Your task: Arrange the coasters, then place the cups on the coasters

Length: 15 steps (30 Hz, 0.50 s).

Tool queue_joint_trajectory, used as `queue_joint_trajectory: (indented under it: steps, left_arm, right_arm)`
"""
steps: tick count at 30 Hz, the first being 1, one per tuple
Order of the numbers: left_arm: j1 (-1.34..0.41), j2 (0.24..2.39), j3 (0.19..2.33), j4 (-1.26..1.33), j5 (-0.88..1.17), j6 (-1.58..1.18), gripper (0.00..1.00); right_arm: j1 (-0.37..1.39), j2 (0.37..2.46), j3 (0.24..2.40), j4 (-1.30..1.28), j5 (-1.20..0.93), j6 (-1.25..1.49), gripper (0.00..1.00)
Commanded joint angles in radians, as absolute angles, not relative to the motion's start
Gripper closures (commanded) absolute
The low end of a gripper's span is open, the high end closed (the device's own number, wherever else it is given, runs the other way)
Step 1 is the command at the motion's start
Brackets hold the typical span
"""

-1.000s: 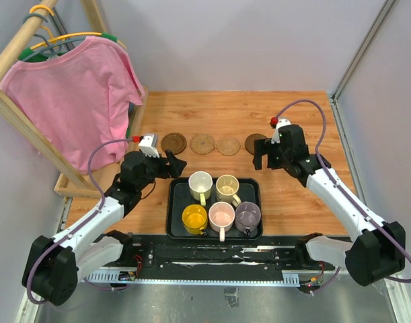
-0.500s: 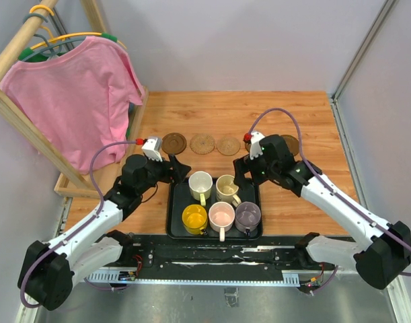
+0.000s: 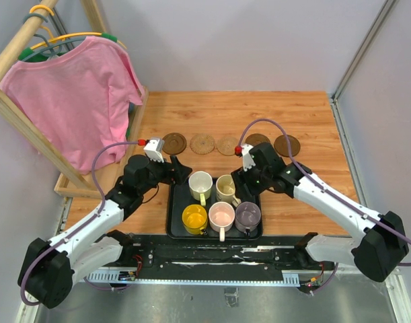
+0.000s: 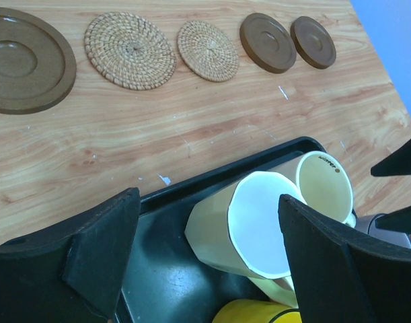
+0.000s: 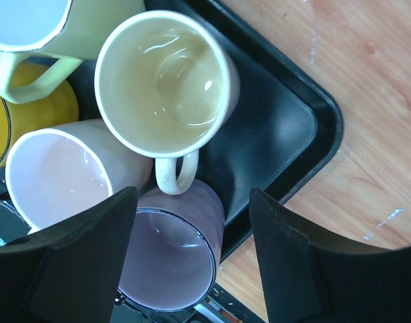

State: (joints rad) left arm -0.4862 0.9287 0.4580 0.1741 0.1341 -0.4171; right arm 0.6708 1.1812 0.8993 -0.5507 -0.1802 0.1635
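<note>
Five coasters lie in a row behind the tray: dark (image 3: 173, 142), tan (image 3: 202, 143), tan (image 3: 228, 145), dark (image 3: 257, 140), dark (image 3: 286, 145). The black tray (image 3: 175, 222) holds the cups: white (image 3: 200, 183), cream (image 3: 227, 187), yellow (image 3: 194, 218), pink (image 3: 222, 216) and greyish purple (image 3: 247, 215). My left gripper (image 3: 180, 168) is open at the tray's back left edge, its fingers straddling the white cup (image 4: 259, 232) from a short way off. My right gripper (image 5: 193, 202) is open above the tray, with the purple cup (image 5: 171, 256) below its fingers and the cream cup (image 5: 166, 84) just ahead.
A wooden rack with a pink shirt (image 3: 74, 94) on a hanger stands at the left edge of the table. White walls close in the back and right sides. Bare wood (image 3: 306, 195) lies right of the tray.
The right arm has swung left from the far right coasters to over the tray, its jaws narrowing; two dark coasters now show there. The left gripper edged closer to the white cup.
</note>
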Motion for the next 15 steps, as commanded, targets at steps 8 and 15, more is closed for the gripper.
queue_joint_trajectory:
  steps: [8,15]
  left_arm:
    - [-0.494,0.962,0.452,0.195,0.143,-0.416,0.13]
    - [-0.494,0.962,0.444,0.207,0.146,-0.416,0.13]
  right_arm:
    - [0.739,1.239,0.875,-0.559,-0.21,0.182,0.35]
    - [0.741,1.285,0.849,-0.501,-0.186,0.202,0.41]
